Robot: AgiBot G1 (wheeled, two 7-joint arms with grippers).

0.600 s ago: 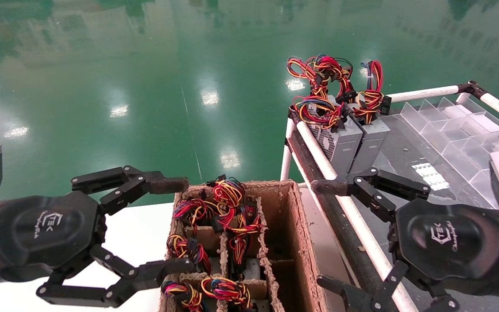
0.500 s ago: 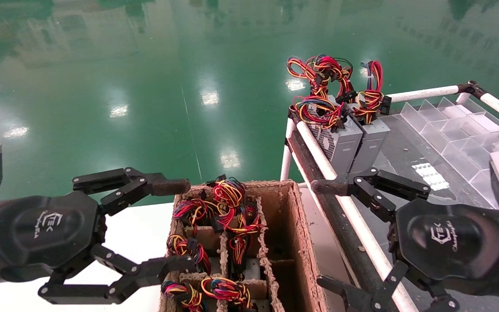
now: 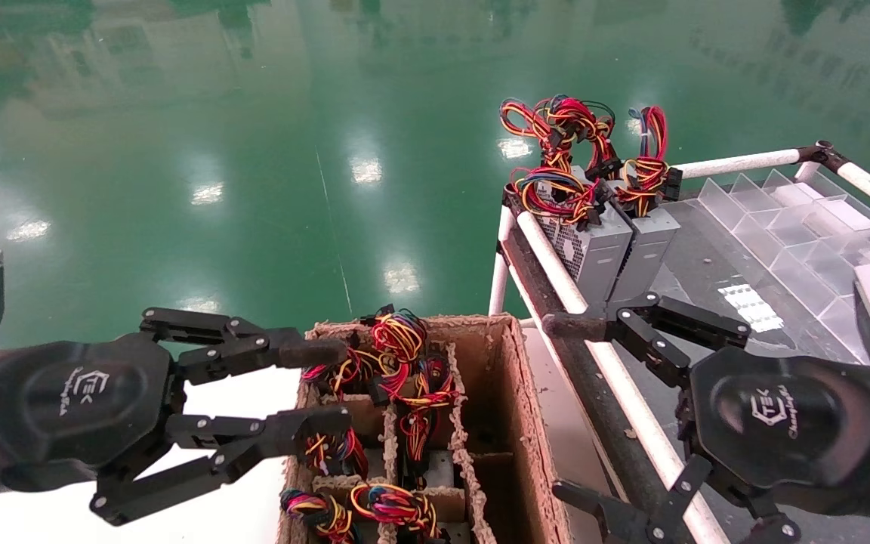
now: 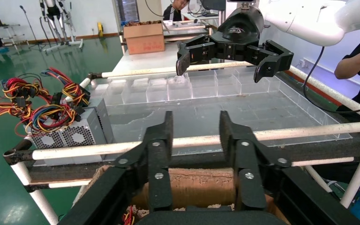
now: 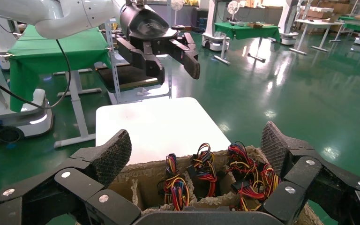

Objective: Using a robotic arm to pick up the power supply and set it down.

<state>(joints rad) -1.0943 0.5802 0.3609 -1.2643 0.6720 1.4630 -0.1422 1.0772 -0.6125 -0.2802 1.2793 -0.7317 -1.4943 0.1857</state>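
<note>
So the power supplies (image 3: 344, 446) still to be picked sit upright in a divided cardboard box (image 3: 526, 423), down in the slots with only their red, yellow, black and blue wire bundles poking out the top. The column of slots on the robot's right side of the box looks empty. At least three more supplies (image 3: 605, 253) stand together on the far corner of the pipe-frame rack (image 3: 616, 378) to the right, vented sides showing, wire loops on top.

The left gripper (image 3: 322, 385) is stretched out roughly level over the far part of the box's left edge, logo palm facing up at the head camera. Its fingers (image 3: 284, 351) are partly closed, with a narrow gap between them, and the tips hover well above the wire bundles in the left column. They're not touching a bundle; nothing looks lifted or clamped.

The right gripper (image 3: 567, 412) is parked over the rack's front rail, spread wide and holding nothing, both fingertips well clear of the standing supplies.

The box sits on a white counter (image 3: 239, 400), and a clear plastic divider tray (image 3: 797, 219) lies on the rack behind the right arm.
</note>
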